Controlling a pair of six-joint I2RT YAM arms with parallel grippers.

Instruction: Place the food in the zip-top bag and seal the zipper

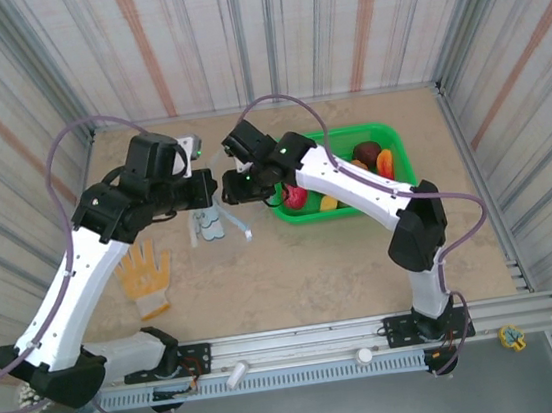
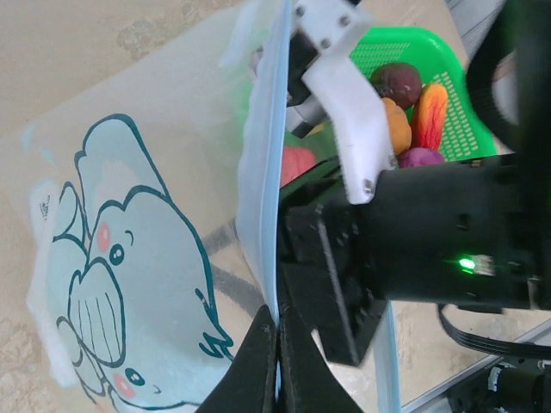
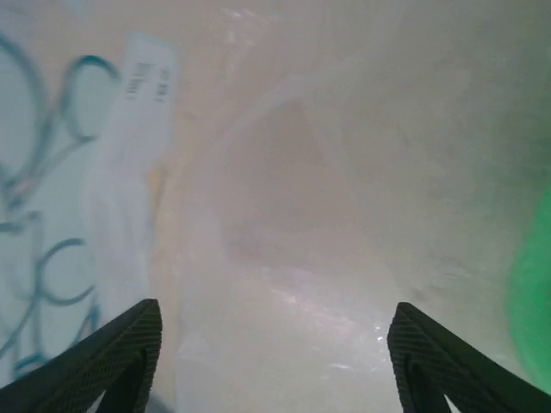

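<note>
Plastic film, clear and crinkled and printed with a blue elephant, makes up the zip-top bag (image 2: 138, 258). It is found hanging from the left gripper, just left of the green basket (image 1: 402, 151). The zipper (image 2: 265, 172), a pale blue strip, is seen raised along the bag edge nearest the basket.

The left gripper (image 2: 277, 366) is closed narrowly on that strip, with the film pinched between its fingers. The right gripper (image 3: 271, 361) is about half open between the bag and the basket, and nothing is held in it. Wrinkled film is made out close ahead of its fingers; whether they are inside the mouth cannot be told.

The food (image 1: 367, 155) is lying in the basket, where red, orange, yellow and dark pieces are noted. No piece can be confirmed inside the bag.

The bag is judged light, limp and slippery, and its mouth is expected to collapse if released. The strip is judged its stiffest part and the proper place for a hold. A second hold on the opposite lip is advised so that the mouth is kept open.

The food is judged light, hard and smooth, and liable to roll or slip from a pinch. Each piece is best taken singly across its narrowest width.
</note>
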